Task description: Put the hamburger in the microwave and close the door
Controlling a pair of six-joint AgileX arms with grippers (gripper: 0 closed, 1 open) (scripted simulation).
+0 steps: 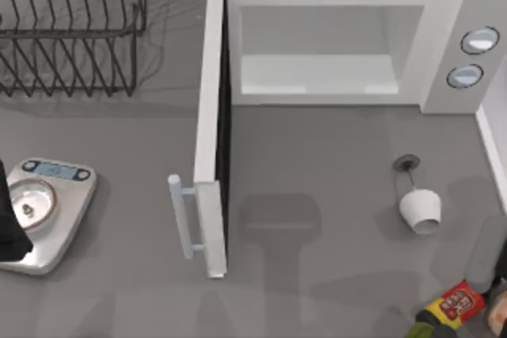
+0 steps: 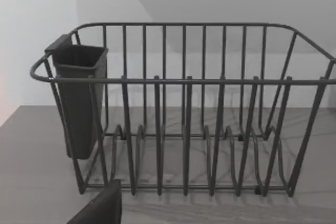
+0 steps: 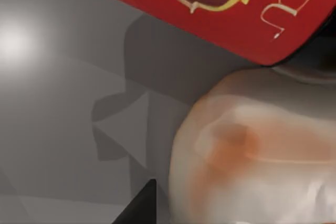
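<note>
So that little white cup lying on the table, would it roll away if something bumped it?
Probably. The white cup lies on its side on the bare grey table, so its round wall could let it roll, likely in a curve since it tapers. It looks small and thin, so probably light enough to skid from a slight nudge. Its smooth surface may be slippery to grip.

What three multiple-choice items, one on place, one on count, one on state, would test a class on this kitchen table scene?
1. Where does the kitchen scale sit?
A. top view's left
B. inside the microwave
C. top view's right

2. How many round dials does the microwave have?
A. one
B. two
C. four

3. How is the door?
A. shut
B. removed
C. swung open

Answers: 1 A, it lies near the left edge; 2 B, two dials sit on its right panel; 3 C, the cavity is exposed.
</note>
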